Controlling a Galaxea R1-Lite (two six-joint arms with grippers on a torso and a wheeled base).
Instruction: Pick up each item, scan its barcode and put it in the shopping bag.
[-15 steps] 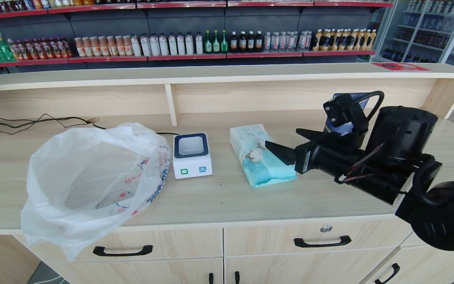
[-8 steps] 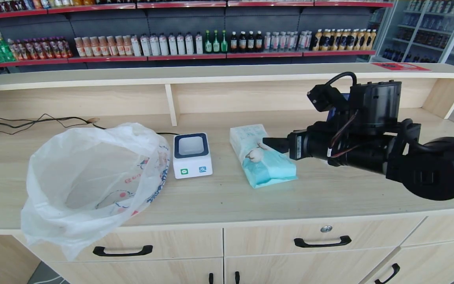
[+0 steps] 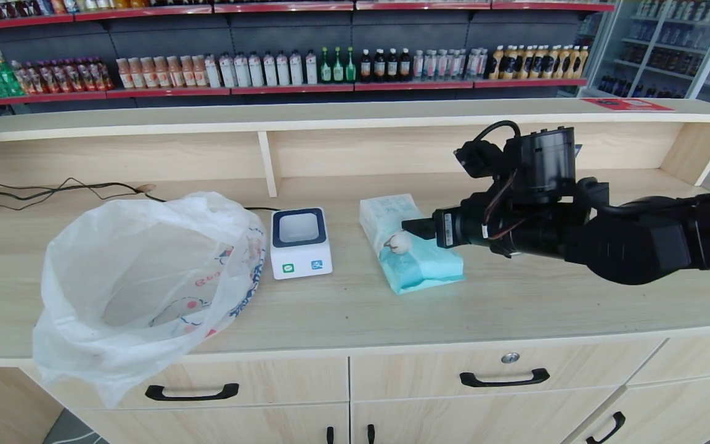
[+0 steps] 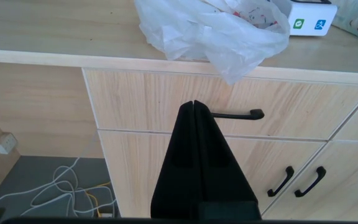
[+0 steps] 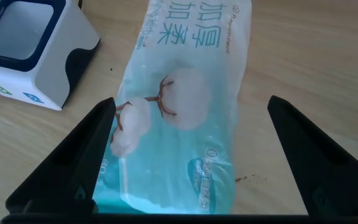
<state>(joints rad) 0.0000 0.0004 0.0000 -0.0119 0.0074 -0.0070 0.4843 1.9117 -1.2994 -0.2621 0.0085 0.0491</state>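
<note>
The right gripper (image 5: 191,162) is open very wide and has nothing in it. The tissue pack (image 5: 185,118) lies flat on the counter (image 3: 355,308), right under this gripper and between its two fingers, one finger on each side. I cannot tell if the fingers touch the pack yet, but they have not closed on it. The scanner (image 3: 300,242) sits just past the pack, on the side of the gripper that is toward the robot's left, and it is close to the pack but not touching it. The shopping bag (image 3: 145,277) is farther off the same way, beyond the scanner, lying open on the counter with its mouth wide. It looks like nothing is in the bag yet. The left gripper (image 4: 194,109) is shut tight with nothing in it, and it hangs low in front of the drawers (image 4: 166,99), with the bag up above it and ahead. So I think the job is just starting. The pack has not been picked up, it has not been shown to the scanner, and it has not gone into the bag. What is left is to close on the pack, lift it, hold its barcode to the scanner, and then drop it in the bag.
</note>
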